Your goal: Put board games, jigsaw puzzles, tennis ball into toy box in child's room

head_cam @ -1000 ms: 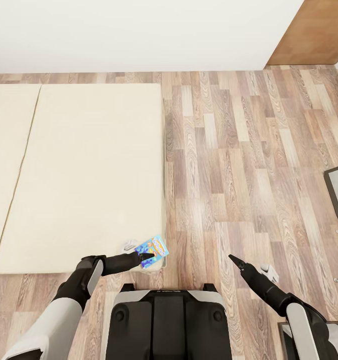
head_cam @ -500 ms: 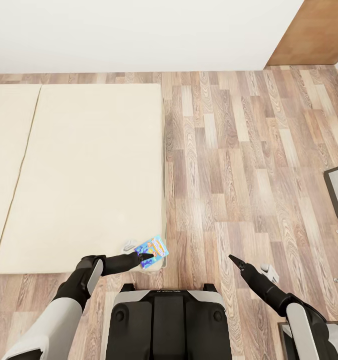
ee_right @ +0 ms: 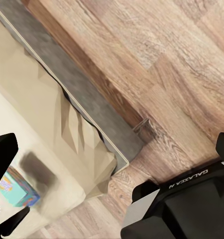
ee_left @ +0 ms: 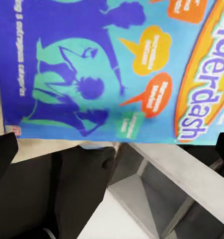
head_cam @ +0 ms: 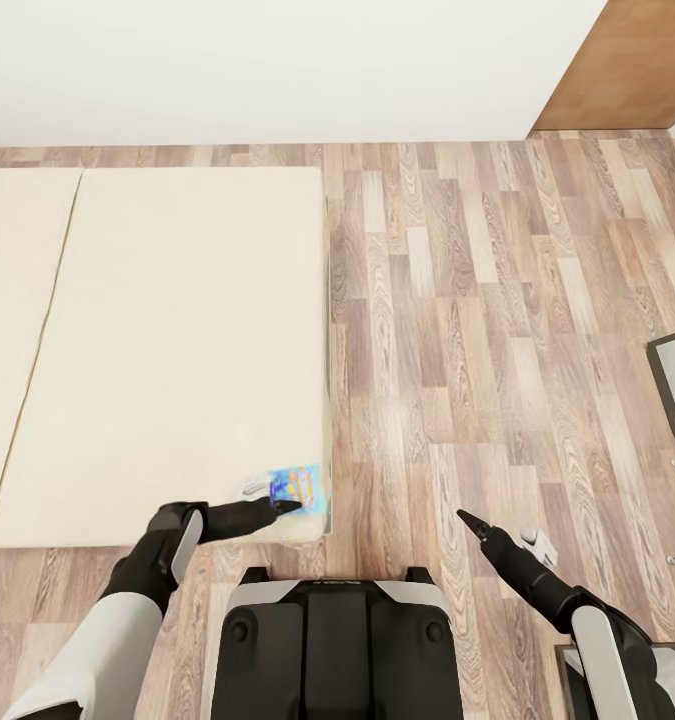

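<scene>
Left wrist view: "Balderdash" lettering on blue board game (ee_left: 117, 69), unreadable overhead.

Glossy printed cardboard board game (ee_left: 117, 64); matt cloth bed (head_cam: 167, 350); wood-plank floor (head_cam: 477, 330).

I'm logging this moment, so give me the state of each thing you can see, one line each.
Blue board game: in the air just above the bed's corner, at the left tool's tips.
Left tool: at the game's edge; grip cannot be told.
Right tool: over the floor, holding nothing; fingers spread wide.
Bed: bare cream mattress.
Brown door: shut or open unclear.
</scene>
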You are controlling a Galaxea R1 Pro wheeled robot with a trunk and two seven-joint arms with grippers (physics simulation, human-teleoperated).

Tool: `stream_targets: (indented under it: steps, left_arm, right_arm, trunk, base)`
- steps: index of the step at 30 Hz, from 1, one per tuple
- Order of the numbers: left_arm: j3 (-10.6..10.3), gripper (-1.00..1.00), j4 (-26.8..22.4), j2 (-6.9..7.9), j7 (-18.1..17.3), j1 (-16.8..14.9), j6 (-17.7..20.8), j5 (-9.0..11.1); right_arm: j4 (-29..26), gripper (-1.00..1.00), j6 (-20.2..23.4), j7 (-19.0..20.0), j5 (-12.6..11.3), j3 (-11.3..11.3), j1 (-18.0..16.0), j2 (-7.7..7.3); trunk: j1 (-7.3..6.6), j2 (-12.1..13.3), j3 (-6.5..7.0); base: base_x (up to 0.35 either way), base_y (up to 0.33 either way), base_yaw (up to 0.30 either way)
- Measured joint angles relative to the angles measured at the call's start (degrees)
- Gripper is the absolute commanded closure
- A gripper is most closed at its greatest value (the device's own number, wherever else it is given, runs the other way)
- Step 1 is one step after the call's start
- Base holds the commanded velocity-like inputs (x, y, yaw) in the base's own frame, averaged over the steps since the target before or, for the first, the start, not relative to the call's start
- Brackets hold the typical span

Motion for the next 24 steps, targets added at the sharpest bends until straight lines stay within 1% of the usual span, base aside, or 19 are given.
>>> stream_targets:
  steps: [24]
  left_arm:
    - [0.02,-1.0,-0.74,0.0,0.06,0.09,0.34,0.1]
  right_arm:
    - [0.0,-1.0,-0.03,0.0,0.02,0.0,0.0,0.0]
  trunk:
    - [0.0,0.0,0.0]
  base:
    - [0.0,0.0,0.0]
